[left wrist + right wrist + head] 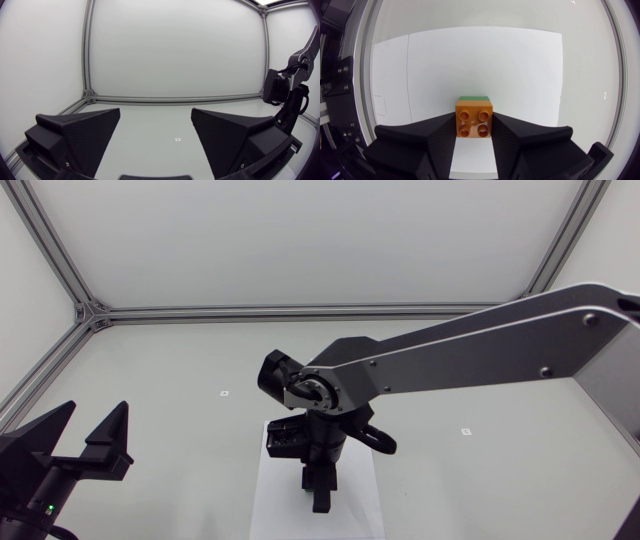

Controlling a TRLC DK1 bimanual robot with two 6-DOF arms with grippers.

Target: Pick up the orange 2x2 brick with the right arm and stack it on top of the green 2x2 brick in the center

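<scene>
In the right wrist view the orange 2x2 brick [474, 118] sits between the two black fingers of my right gripper [474, 131], which touch it on both sides. A thin strip of the green brick [473, 98] shows just beyond and under the orange one, so the orange brick seems to rest on it. In the head view my right gripper [318, 498] points down over the white sheet [270, 505] at the table's centre and hides both bricks. My left gripper [88, 430] stands open at the near left, holding nothing; its own view shows the wide gap of the left gripper [156, 117].
The white sheet [470, 60] spreads out ahead of the bricks. Small markers [224, 393] [465, 430] lie on the table. An aluminium frame [300, 310] borders the far side and left side of the table.
</scene>
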